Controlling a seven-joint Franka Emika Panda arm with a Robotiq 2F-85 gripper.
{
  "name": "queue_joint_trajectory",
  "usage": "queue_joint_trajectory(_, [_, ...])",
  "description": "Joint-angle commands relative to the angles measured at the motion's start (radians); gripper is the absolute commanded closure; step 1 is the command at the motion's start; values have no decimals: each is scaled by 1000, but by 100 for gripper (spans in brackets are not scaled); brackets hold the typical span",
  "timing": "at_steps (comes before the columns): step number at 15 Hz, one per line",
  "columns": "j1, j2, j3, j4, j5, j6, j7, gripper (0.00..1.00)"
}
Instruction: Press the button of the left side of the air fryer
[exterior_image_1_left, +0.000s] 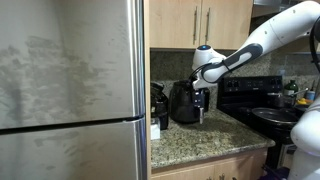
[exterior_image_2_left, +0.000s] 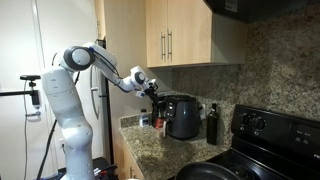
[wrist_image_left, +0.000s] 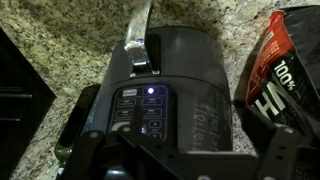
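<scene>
The glossy black air fryer (exterior_image_1_left: 184, 103) stands on the granite counter, seen in both exterior views (exterior_image_2_left: 183, 117). In the wrist view I look down on its front (wrist_image_left: 190, 85). Its control panel (wrist_image_left: 140, 110) has one lit button (wrist_image_left: 151, 92), and the silver-edged handle (wrist_image_left: 138, 45) points away. My gripper (exterior_image_1_left: 203, 97) hovers right at the fryer's upper side (exterior_image_2_left: 153, 92). In the wrist view its fingers (wrist_image_left: 185, 160) sit spread apart, close above the panel, and hold nothing. I cannot tell whether a finger touches the panel.
A steel refrigerator (exterior_image_1_left: 70, 90) fills one side. A black stove (exterior_image_1_left: 265, 105) with a pan (exterior_image_2_left: 205, 172) is beside the counter. A dark bottle (exterior_image_2_left: 211, 125) stands by the fryer. A red-and-black bag (wrist_image_left: 290, 70) lies next to it. Wooden cabinets (exterior_image_1_left: 200, 22) hang overhead.
</scene>
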Motion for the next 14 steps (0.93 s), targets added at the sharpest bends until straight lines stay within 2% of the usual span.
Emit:
queue_joint_trajectory(1, [-5,-1,6,0,3,-1,1,0])
queue_joint_trajectory(2, [-6,-1,6,0,3,-1,2,0])
queue_joint_trajectory(4, [6,-5,10,23,37,-143,-49,0])
queue_joint_trajectory(7, [21,-1,6,42,95,-258,-65,0])
queue_joint_trajectory(10, [27,3,-2,37,108,-203,-68,0])
queue_joint_trajectory(14, [22,-1,3,37,92,-193,-27,0])
